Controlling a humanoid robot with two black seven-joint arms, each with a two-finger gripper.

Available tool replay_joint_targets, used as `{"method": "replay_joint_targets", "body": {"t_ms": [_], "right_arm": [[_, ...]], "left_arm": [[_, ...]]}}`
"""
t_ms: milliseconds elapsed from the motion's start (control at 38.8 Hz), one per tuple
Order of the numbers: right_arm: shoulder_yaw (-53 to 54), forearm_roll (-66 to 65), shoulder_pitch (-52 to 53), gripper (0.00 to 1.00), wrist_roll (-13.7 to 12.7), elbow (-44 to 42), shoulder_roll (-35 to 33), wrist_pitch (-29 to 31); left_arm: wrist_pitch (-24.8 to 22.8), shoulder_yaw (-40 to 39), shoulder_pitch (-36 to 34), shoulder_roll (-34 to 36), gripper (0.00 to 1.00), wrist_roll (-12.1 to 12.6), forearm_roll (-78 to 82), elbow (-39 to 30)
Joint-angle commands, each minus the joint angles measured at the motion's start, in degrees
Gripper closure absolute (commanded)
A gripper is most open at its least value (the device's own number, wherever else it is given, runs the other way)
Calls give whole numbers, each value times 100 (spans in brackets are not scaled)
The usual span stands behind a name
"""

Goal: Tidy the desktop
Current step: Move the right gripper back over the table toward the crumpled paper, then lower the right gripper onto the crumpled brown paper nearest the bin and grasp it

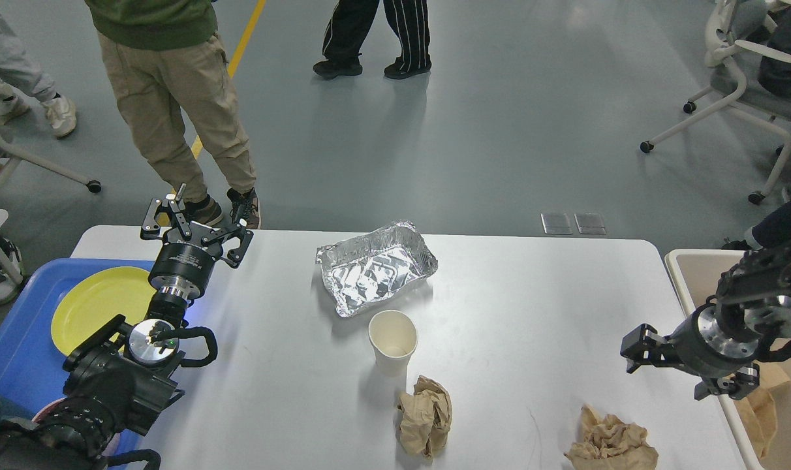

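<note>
The desktop (513, 307), a white bench with rounded corners, fills the lower view above a grey floor (500, 117) where people stand and wheeled chairs sit. On it lie an empty foil tray (374, 266), an upright paper cup (393, 341), empty as far as I can see, and two crumpled brown paper wads (425, 415) (609, 445). A blue tray (17, 352) at left holds a yellow plate (98, 307). A beige bin (686, 274) at right holds brown paper. The left gripper (196, 219) hangs with jaws spread, empty. The right gripper (637, 349) is dark; its jaws are open and empty.
</note>
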Motion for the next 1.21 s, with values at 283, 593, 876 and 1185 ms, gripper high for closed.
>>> {"method": "replay_joint_targets", "body": {"t_ms": [283,593,876,1185], "right_arm": [[24,15,-596,0,69,116,-283,24],[77,102,-631,0,78,362,-468,482],[402,401,-1219,0,60,459,-266,-458],[1122,401,-2010,0,69,423,-231,-1302]], "left_arm": [[0,0,-1,0,4,0,0,2],[0,0,-1,0,4,0,0,-6],[0,0,-1,0,4,0,0,2],[0,0,-1,0,4,0,0,2]]}}
